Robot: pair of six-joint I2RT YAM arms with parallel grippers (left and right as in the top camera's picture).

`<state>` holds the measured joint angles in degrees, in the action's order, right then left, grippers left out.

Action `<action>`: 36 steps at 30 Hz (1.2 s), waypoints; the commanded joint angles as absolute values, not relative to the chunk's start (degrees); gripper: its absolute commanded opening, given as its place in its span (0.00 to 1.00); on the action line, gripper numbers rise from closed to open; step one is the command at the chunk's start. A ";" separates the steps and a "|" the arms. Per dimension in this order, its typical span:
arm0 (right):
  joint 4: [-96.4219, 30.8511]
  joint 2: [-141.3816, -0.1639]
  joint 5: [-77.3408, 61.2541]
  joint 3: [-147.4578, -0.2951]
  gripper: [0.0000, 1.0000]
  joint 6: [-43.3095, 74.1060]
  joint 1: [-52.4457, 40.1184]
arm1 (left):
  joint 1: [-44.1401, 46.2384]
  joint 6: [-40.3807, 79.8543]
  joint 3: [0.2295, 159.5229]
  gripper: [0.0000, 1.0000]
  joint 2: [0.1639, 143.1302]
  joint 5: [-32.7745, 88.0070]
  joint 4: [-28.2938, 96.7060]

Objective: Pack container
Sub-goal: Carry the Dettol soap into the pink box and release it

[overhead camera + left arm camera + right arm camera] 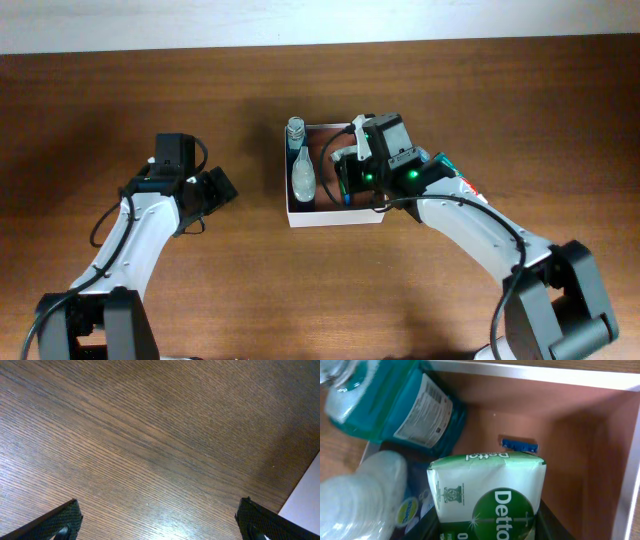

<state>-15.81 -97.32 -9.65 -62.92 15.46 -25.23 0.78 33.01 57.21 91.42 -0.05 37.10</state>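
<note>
- Soap (487, 495), gripped by the right gripper (350, 178), hangs over the container (535, 374).
- Lower it flat toward 2 o'clock, clear of the bottle (395, 405).
- Left gripper (157, 520) gapes empty.

Soft, even light lay on the tabletop (520, 110), dimmer at its left; close up the wood shone palely, and the nearest bottle (355, 495) was blurred.
</note>
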 commanded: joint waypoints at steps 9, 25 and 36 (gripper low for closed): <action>-9.08 -104.03 -8.10 -63.92 0.25 17.08 -25.87 | 0.69 32.71 57.04 1.00 91.61 -0.43 37.15; -8.12 -104.38 -8.88 -64.29 0.54 17.04 -25.87 | 0.69 32.71 57.04 1.00 91.61 -0.43 37.15; -15.46 -92.88 -8.27 -66.59 0.56 15.25 -25.80 | 0.69 32.71 57.04 1.00 91.61 -0.43 37.15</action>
